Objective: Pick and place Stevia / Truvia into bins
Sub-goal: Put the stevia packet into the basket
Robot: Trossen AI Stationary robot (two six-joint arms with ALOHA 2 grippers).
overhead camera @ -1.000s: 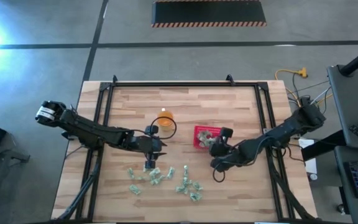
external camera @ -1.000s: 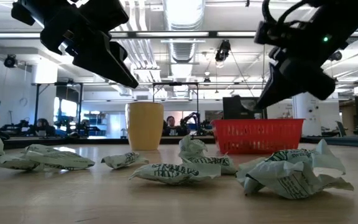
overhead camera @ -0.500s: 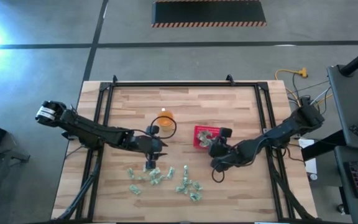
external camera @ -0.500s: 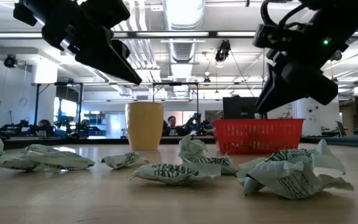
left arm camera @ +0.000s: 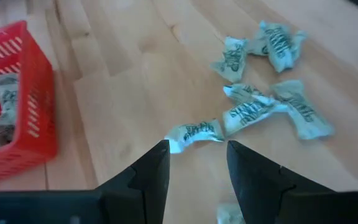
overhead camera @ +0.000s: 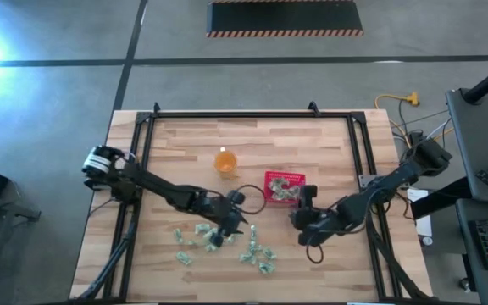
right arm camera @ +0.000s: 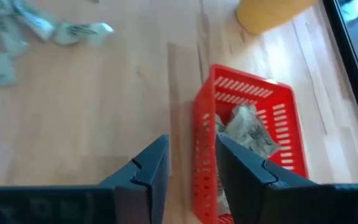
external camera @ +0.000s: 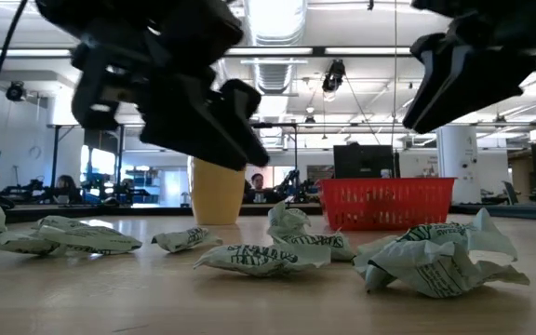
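Several crumpled green-and-white Stevia packets [overhead camera: 257, 254] [external camera: 259, 259] lie loose on the wooden table near its front edge. The red basket [overhead camera: 271, 178] [external camera: 386, 203] stands right of centre, and a few packets [right arm camera: 247, 127] lie inside it. My left gripper [overhead camera: 232, 225] [left arm camera: 197, 165] hangs open above the table just short of the pile, with the nearest packet [left arm camera: 194, 132] ahead of its fingertips. My right gripper [overhead camera: 300, 212] [right arm camera: 191, 162] is open, raised, on the basket's near side, facing its latticed wall [right arm camera: 204, 124].
An orange cup [overhead camera: 225, 161] [external camera: 217, 189] stands on the table, left of the basket and farther back. A black frame rail [overhead camera: 244, 114] runs round the table top. Bare wood lies across the far half and between the basket and the pile.
My left gripper has swung toward the table's right and near edges, away from the cup and to the edge of the packet pile. My right gripper has drawn back from the basket toward the near edge and risen.
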